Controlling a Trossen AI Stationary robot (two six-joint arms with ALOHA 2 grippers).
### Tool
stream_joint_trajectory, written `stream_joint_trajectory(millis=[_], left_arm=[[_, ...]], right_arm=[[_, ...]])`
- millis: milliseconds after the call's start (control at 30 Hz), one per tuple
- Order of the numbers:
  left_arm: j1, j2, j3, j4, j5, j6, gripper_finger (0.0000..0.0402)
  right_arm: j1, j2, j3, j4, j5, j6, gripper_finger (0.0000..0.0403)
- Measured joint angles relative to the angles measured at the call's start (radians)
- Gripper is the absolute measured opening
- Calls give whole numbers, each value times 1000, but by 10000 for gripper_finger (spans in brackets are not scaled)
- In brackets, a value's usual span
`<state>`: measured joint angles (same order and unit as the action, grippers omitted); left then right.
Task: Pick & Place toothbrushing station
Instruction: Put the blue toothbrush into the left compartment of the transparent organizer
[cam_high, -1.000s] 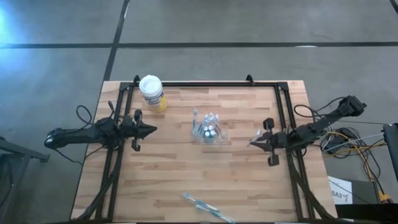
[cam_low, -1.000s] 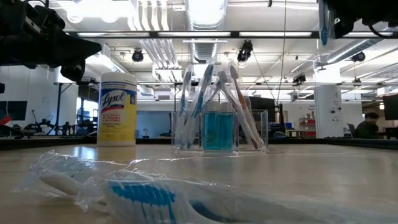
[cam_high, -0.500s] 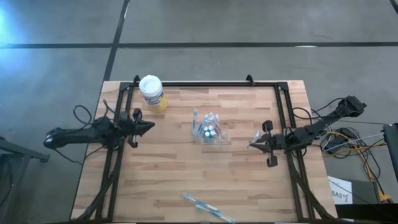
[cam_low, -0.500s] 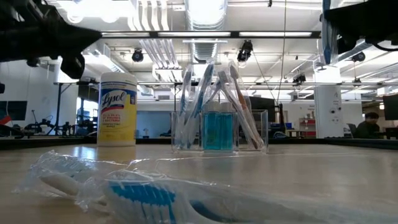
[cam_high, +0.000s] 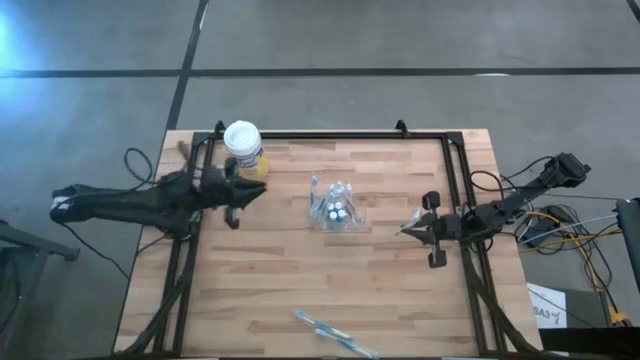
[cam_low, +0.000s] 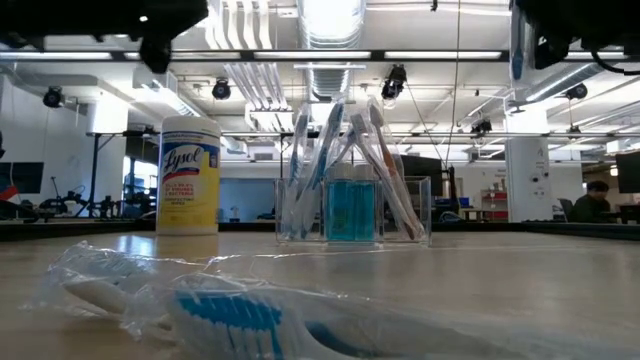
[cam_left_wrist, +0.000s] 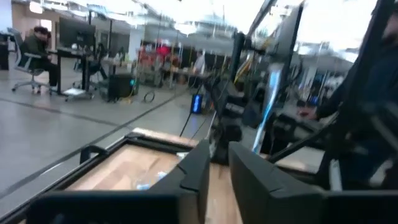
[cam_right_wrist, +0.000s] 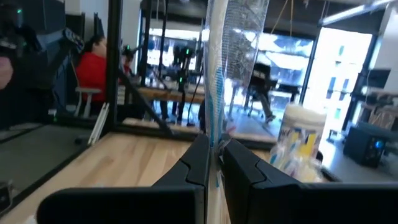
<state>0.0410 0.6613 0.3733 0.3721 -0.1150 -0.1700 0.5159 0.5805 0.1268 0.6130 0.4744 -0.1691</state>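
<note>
The toothbrushing station (cam_high: 335, 207) is a clear holder at the table's middle, standing on its base, with blue-and-white toothbrushes (cam_low: 345, 165) leaning upright in it. A wrapped toothbrush (cam_high: 335, 333) lies flat by the near edge (cam_low: 250, 310). My right gripper (cam_high: 408, 230), right of the holder, is shut on another wrapped toothbrush (cam_right_wrist: 216, 74). My left gripper (cam_high: 262, 192) hovers level beside the canister, its fingers (cam_left_wrist: 199, 171) a little apart with nothing between them. My right gripper pinches the wrapped toothbrush's handle (cam_right_wrist: 215, 144) between its two fingers. The fingers lie level, coming from the table's right, across the brush. The brush stands upright in its clear wrapper and rises well above the fingers, lifted clear of the table (cam_low: 515, 40).
A yellow canister with a white lid (cam_high: 243, 148) stands at the far left, close to my left gripper. A black frame (cam_high: 330, 134) runs along the table's far edge and sides. Bare wood lies between the holder and the near edge.
My left gripper has risen and gone toward the table's right and far side, ending next to the canister. My right gripper and its toothbrush have kept still.
</note>
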Motion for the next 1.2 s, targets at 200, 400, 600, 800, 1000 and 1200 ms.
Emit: stream_joint_trajectory(millis=[200, 400, 600, 800, 1000, 1200], left_arm=[[-5, 289, 186, 47, 52, 92, 135], [-8, 516, 383, 116, 91, 170, 179], [-8, 706, 552, 119, 182, 202, 178], [-7, 857, 666, 102, 212, 193, 177], [-10, 956, 766, 109, 331, 175, 177], [-12, 1017, 830, 110, 341, 170, 177]], right_arm=[[0, 86, 0, 139, 0, -48, 18], [-4, 168, -1, 254, 0, -93, 18], [-35, 223, 16, 281, 0, -85, 18], [-64, 289, 46, 283, 0, -68, 18], [-104, 354, 70, 283, 0, -16, 18], [-134, 436, 120, 282, 0, 12, 18]])
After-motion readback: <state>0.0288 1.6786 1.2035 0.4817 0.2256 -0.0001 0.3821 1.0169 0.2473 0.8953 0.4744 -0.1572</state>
